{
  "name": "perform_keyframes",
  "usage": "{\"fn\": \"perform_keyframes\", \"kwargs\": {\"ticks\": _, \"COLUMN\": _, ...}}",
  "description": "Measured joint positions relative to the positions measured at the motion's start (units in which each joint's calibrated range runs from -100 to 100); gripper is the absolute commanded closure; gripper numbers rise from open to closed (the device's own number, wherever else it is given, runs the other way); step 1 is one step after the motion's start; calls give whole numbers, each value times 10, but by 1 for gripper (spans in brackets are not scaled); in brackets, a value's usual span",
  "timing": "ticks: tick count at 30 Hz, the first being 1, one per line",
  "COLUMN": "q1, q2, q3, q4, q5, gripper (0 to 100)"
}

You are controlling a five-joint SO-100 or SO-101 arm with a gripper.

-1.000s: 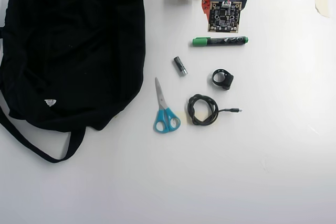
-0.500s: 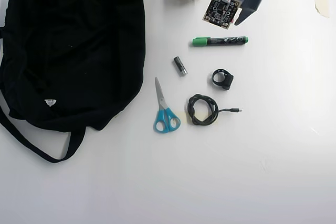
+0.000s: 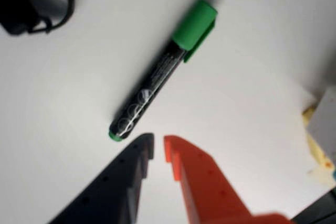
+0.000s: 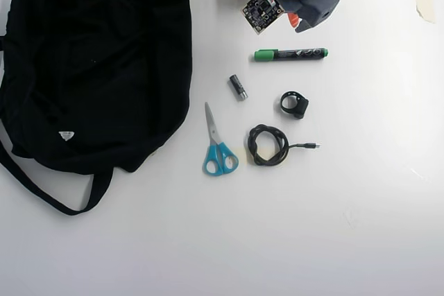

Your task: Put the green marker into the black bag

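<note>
— Hovering above the bench (image 4: pixel 361 227), the pincer (image 3: pixel 159 148) shows fingers slightly apart, gripping nothing?

— Confirmed. The green marker (image 3: pixel 160 74) lies just beyond the tips, flat, untouched.

— Further out?

— In the overhead view, a battery (image 4: pixel 238 87), scissors (image 4: pixel 217 145), coiled cable (image 4: pixel 268 145); the black bag (image 4: pixel 97 60) lies well left.

Lying on white table (image 4: pixel 374 227): blue-handled scissors (image 4: pixel 218 145), small battery (image 4: pixel 238 87), coiled black cable (image 4: pixel 269 145) (plug end pointing right), black ring-shaped clip (image 4: pixel 295 105).
</note>
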Motion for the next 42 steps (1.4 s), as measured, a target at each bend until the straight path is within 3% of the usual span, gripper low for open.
{"fn": "perform_keyframes", "kwargs": {"ticks": 10, "q1": 0, "q2": 0, "q3": 27, "q4": -43, "q5": -15, "gripper": 97}}
{"fn": "perform_keyframes", "kwargs": {"ticks": 18, "q1": 0, "q2": 41, "q3": 63, "q4": -120, "q5": -20, "gripper": 76}}
{"fn": "perform_keyframes", "kwargs": {"ticks": 25, "q1": 0, "q2": 86, "q3": 63, "q4": -136, "q5": -20, "gripper": 68}}
{"fn": "perform_keyframes", "kwargs": {"ticks": 42, "q1": -26, "q2": 123, "q3": 91, "q4": -270, "q5": -20, "gripper": 67}}
